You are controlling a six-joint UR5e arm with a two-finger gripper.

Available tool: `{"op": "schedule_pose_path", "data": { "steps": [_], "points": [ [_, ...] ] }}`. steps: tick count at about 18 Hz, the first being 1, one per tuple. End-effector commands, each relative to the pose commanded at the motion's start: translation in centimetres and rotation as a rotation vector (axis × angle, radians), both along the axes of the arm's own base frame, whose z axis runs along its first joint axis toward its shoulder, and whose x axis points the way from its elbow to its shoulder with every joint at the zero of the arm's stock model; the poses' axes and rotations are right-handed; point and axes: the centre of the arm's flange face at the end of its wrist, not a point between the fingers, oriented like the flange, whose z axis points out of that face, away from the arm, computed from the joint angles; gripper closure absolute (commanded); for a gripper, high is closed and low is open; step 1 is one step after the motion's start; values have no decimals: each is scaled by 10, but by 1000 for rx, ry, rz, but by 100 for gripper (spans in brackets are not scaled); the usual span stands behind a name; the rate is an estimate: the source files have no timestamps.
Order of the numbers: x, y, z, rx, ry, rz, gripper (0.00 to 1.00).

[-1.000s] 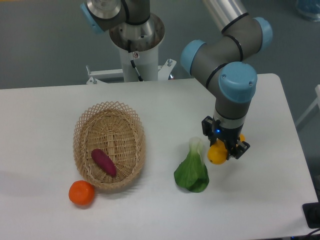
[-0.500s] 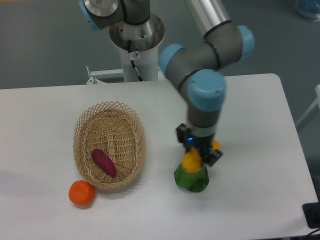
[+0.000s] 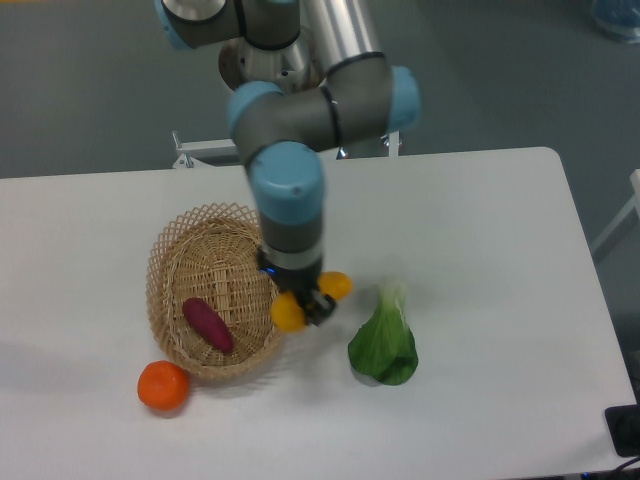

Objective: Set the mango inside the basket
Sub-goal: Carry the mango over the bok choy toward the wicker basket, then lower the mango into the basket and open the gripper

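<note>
The tool point(image 3: 303, 300) points straight down, its fingers closed on the mango point(image 3: 310, 299), whose yellow ends stick out on either side of it. Directly under and to the left of the tool lies the right rim of the basket point(image 3: 170, 250), with a purple tuber point(image 3: 207, 324) on its floor, further left. A round orange fruit point(image 3: 163, 386) sits on the white worktop point(image 3: 500, 250) lower left of the tool, touching the basket's outer wall. A leafy green vegetable point(image 3: 384, 341) lies near the tool's right.
</note>
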Motion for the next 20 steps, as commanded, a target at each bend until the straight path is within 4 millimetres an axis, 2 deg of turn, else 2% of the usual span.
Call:
{"op": "schedule_pose_path", "data": {
  "steps": [3,6,8,10,12,15,16,20],
  "points": [
    [34,3,-12,2,5,-49,54],
    [63,0,-36,-21,-10,-49,54],
    [80,0,-44,-16,18,-77,54],
    [94,0,-53,-24,14,-100,50],
    [97,-2,-63,-42,2,-102,42],
    [96,-1,-65,-43,-4,-115,23],
    [96,0,-66,-42,-7,-118,0],
    [94,2,-60,-28,-1,-105,0]
  ]
}}
